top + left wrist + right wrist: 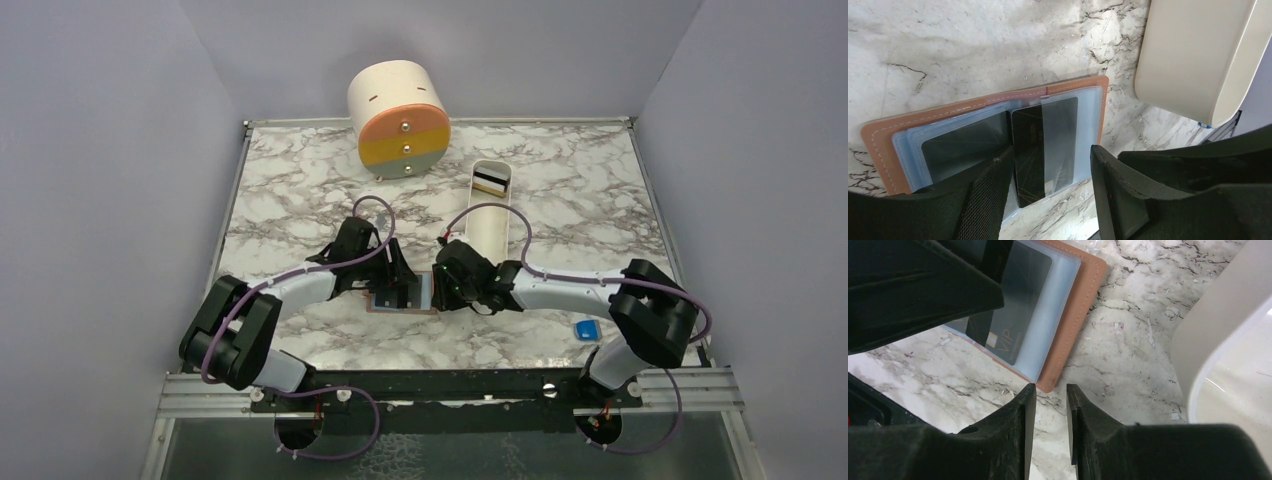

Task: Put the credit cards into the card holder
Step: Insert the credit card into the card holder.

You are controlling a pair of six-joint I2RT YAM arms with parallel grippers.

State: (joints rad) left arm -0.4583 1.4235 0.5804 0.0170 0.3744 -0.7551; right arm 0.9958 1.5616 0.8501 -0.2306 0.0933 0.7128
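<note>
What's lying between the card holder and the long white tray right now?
Nothing. Only bare marble tabletop separates the card holder from the white tray, clearest in the right wrist view.

We see a white marble table [300, 170] veined in grey. The card holder [948, 111] is tan-brown leather with pale edge stitching and translucent light-blue sleeves. The credit card [1030, 155] is black, crossed by thin gold lines, with gold lettering. At 12 o'clock from above, a cream drum [398, 115] has a face banded orange, yellow and grey-green. The oblong tray [490, 225] is white. At 4 o'clock, a small block [587, 329] is bright blue.
</note>
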